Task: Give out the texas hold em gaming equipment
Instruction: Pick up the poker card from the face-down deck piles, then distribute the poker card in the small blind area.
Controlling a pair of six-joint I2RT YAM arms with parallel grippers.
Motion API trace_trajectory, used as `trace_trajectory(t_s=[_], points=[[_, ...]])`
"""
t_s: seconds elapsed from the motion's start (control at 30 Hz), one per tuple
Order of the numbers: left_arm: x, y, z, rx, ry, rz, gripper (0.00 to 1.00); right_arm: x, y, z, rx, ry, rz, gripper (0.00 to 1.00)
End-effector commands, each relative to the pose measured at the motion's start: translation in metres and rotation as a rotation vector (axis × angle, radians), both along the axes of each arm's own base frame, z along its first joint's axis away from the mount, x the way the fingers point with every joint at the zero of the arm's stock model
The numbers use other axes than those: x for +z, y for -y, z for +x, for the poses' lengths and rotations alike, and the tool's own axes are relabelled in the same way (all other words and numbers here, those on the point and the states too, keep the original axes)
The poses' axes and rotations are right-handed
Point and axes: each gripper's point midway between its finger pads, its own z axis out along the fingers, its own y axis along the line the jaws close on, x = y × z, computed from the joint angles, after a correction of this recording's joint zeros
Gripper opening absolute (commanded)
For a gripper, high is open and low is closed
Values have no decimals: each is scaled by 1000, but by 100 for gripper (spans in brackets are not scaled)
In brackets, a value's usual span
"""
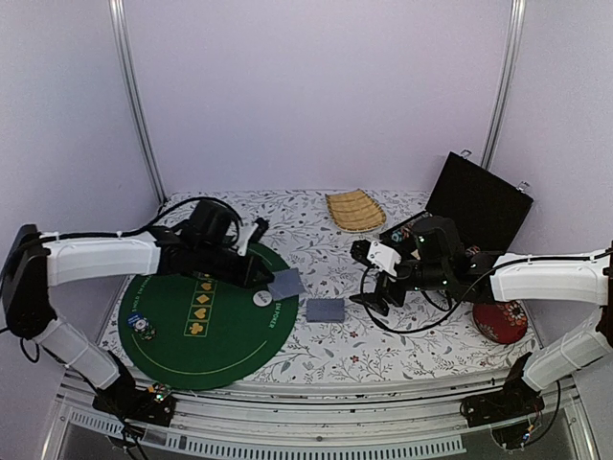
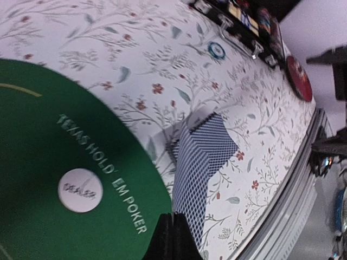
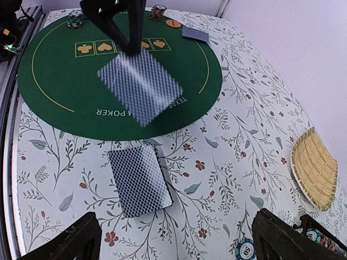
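Observation:
My left gripper (image 1: pixel 273 279) is shut on a single grey-blue-backed playing card (image 1: pixel 286 284), holding it just above the right rim of the green poker mat (image 1: pixel 206 326). In the left wrist view the jaws (image 2: pixel 173 234) pinch the card (image 2: pixel 190 184) at its near edge. The deck (image 1: pixel 325 310) lies face down on the floral cloth just right of the mat, and shows as the deck (image 3: pixel 140 180) below the held card (image 3: pixel 140 86). My right gripper (image 1: pixel 365 278) hovers open to the right of the deck, its fingers (image 3: pixel 70 241) wide with nothing between them.
A white dealer button (image 1: pixel 261 299) and chip stacks (image 1: pixel 139 324) sit on the mat, and another card (image 3: pixel 195 34) lies at its far side. A loose chip (image 3: pixel 245 251) lies near the open black case (image 1: pixel 479 201). The woven tray (image 1: pixel 355 209) is at the back, the red cushion (image 1: pixel 500 321) at the right.

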Motion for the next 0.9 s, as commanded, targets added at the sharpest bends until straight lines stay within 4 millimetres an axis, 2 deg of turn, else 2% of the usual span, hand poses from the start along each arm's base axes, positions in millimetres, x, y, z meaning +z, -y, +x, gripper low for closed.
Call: trace_trajectory(t_s=[0.0, 0.13, 0.3, 0.43, 0.57, 0.6, 0.67, 0.77, 0.87], points=[[17, -69, 16, 222, -31, -27, 0, 22, -2, 2, 7, 41, 33, 99], [24, -148, 19, 372, -73, 103, 0, 22, -2, 2, 13, 46, 30, 99], [52, -230, 15, 572, -101, 165, 0, 24, -3, 1, 27, 60, 35, 99], [42, -282, -3, 735, -149, 200, 0, 26, -4, -3, 44, 55, 44, 99], [42, -349, -9, 883, -163, 301, 0, 32, -4, -6, 54, 64, 66, 99], [43, -359, -4, 901, -149, 296, 0, 34, -4, -7, 58, 64, 73, 99], [49, -350, 12, 826, -132, 196, 0, 36, -4, -9, 66, 70, 78, 99], [48, -348, 30, 770, -143, 162, 0, 39, -3, -8, 65, 87, 82, 99], [46, -367, 39, 791, -157, 254, 0, 41, -3, -11, 75, 88, 89, 99]])
